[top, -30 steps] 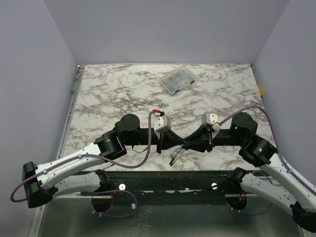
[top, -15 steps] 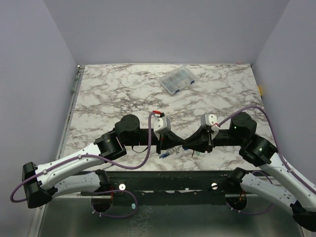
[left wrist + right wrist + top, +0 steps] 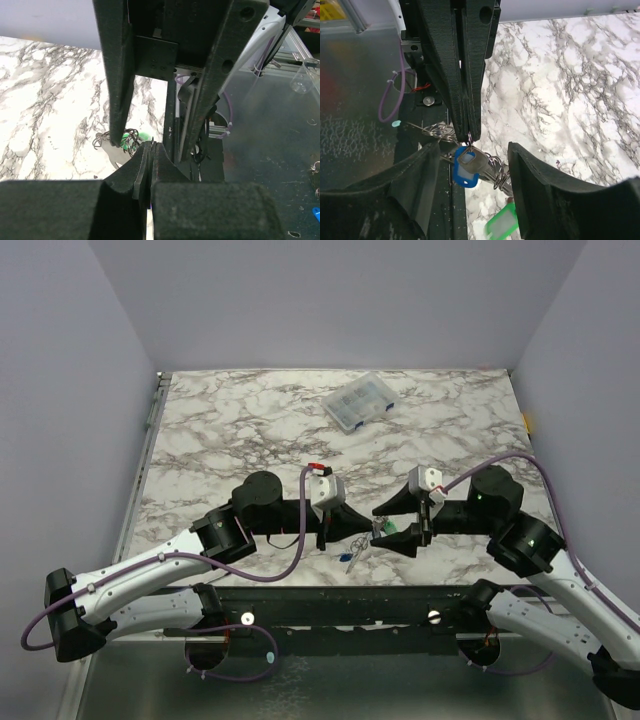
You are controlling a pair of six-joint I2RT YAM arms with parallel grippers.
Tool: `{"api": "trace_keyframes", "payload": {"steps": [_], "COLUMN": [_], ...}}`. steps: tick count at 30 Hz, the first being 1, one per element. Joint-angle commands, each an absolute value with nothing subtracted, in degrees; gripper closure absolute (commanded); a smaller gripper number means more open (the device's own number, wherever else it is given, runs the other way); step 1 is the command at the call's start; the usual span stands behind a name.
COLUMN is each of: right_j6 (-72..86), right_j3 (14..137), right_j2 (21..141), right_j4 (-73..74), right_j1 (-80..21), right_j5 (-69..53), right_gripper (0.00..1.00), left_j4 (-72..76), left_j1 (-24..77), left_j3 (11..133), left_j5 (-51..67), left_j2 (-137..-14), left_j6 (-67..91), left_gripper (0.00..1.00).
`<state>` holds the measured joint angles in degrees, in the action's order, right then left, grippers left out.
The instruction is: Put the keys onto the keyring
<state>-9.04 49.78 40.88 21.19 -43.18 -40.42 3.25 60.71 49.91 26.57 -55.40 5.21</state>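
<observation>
My left gripper [image 3: 357,531] is shut on the thin silvery keyring [image 3: 470,137], pinching the wire at its fingertips [image 3: 151,149]. A blue key [image 3: 467,167] and a green key [image 3: 503,225] hang from the ring with coiled metal loops [image 3: 496,169]. From above the cluster dangles just over the table's near edge [image 3: 349,556]. My right gripper [image 3: 475,175] is open, its jaws standing either side of the hanging keys without touching them. The green key also shows in the left wrist view [image 3: 143,136]. I cannot see a second blue key.
A clear plastic compartment box [image 3: 358,402] lies at the back of the marble table [image 3: 230,430]. Both arms meet near the table's front edge, above the dark metal frame [image 3: 330,605]. Purple walls enclose the table.
My right gripper has opened and drawn back a little from the left one. The keys have swung and now hang from the left gripper alone.
</observation>
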Motion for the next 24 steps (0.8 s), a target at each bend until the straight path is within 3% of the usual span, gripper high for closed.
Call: {"api": "trace_keyframes", "payload": {"steps": [1, 6, 12, 18, 24], "right_j6": [-8.87, -9.05, -8.79, -9.4, -9.16], "right_j3": [51.33, 51.9, 52.2, 51.58, 50.65], "right_j2": [40.83, 40.01, 40.31, 41.08, 41.7], "right_j4": [21.71, 21.02, 21.06, 22.58, 22.54], "right_j1": [-43.16, -43.26, -43.2, -43.24, -43.27], "right_j5": [-39.71, -39.45, -41.19, -41.47, -43.01], "right_gripper": [0.34, 0.35, 0.64, 0.66, 0.87], "left_j4": [5.22, 5.31, 5.62, 5.82, 6.14], "left_j1": [60.64, 60.64, 60.64, 60.65, 60.64], "left_j3": [49.66, 49.58, 49.49, 49.58, 49.41], "left_j5": [26.57, 26.56, 26.54, 26.63, 26.66], "left_j2": [-55.19, -55.26, -55.61, -55.54, -55.13], "left_j6": [4.98, 4.97, 4.92, 4.98, 5.14], "left_gripper": [1.0, 1.0, 1.0, 1.0, 1.0]}}
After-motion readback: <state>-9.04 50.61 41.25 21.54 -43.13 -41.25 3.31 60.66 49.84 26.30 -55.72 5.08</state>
